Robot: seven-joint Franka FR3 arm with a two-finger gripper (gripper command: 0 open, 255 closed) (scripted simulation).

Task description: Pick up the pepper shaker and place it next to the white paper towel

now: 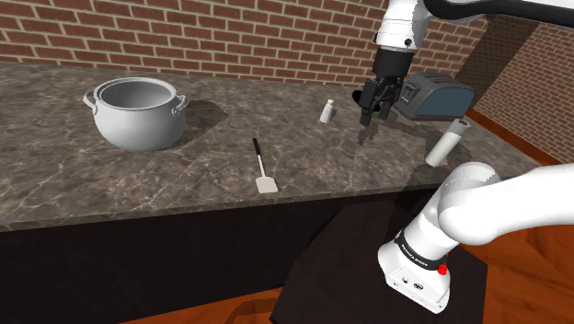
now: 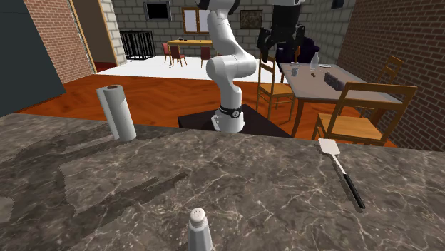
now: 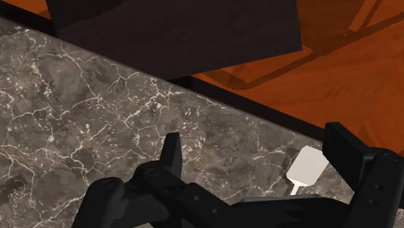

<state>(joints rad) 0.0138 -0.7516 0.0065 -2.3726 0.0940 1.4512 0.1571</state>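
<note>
Well, domed pepper shaker (image 1: 326, 111) upright on veined stone counter (image 1: 138, 189); gripper (image 1: 375, 118) spread.

- Counter (image 1: 184, 175): dark grey-brown stone, marbled with thin pale veins
- Pepper shaker (image 1: 326, 111): whitish body, greyer cap
- Paper towel (image 1: 447, 142): plain white
- Pot (image 1: 138, 115): light grey all over, handles too
- Spatula (image 1: 263, 170): black handle, white blade
- Toaster (image 1: 440, 96): dark slate blue-grey
- Wall (image 1: 230, 37): red-brown brick with pale mortar lines
- Floor (image 3: 324, 65): orange-brown wood
- Gripper (image 1: 375, 118): all black
- Arm (image 1: 478, 207): white with dark joints
- Stand (image 1: 350, 248): near-black
</note>
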